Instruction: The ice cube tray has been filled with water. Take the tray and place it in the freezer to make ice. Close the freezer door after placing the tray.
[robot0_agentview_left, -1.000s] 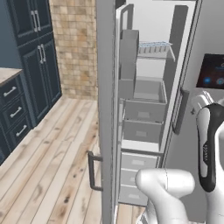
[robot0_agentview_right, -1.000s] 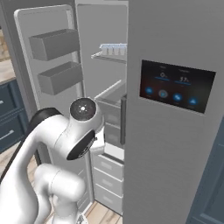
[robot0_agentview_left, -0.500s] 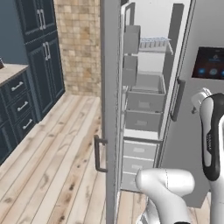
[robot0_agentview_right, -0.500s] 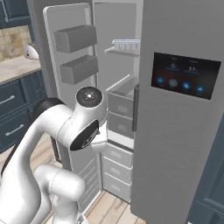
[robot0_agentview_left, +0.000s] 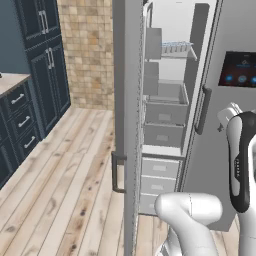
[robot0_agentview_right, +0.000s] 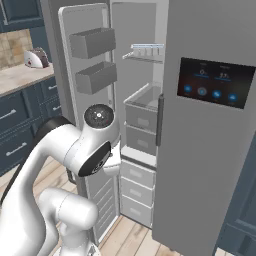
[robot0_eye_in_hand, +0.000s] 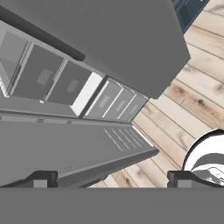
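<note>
the gripper (robot0_eye_in_hand: 109, 179) has its jaws spread wide, the two dark fingertips (robot0_eye_in_hand: 40, 178) far apart at the near edge of the hand view, with nothing between them and nothing touched. just beyond the tips lies the inner face of the open freezer door (robot0_eye_in_hand: 65, 140), a flat grey panel with ribbed lines, running across under the jaws; past its edge the wooden floor (robot0_eye_in_hand: 192, 100) shows off to one side. further out from the jaws sit the grey drawers (robot0_eye_in_hand: 116, 104) of the freezer (robot0_eye_in_hand: 52, 78), and beyond those the other grey door (robot0_eye_in_hand: 113, 39) with its dark bar handle (robot0_eye_in_hand: 41, 37)

in the right base view the door (robot0_agentview_right: 85, 100) stands swung open with two grey bins (robot0_agentview_right: 92, 42) on its inner side, and the white arm (robot0_agentview_right: 75, 155) bends in front of it. the ice cube tray (robot0_agentview_right: 146, 50) rests on a wire shelf high in the freezer compartment, well above and beyond the jaws, apart from them; its cells are too small to tell the water. the left base view shows the same tray (robot0_agentview_left: 176, 47) on the upper shelf, behind the door's edge (robot0_agentview_left: 131, 125)
</note>
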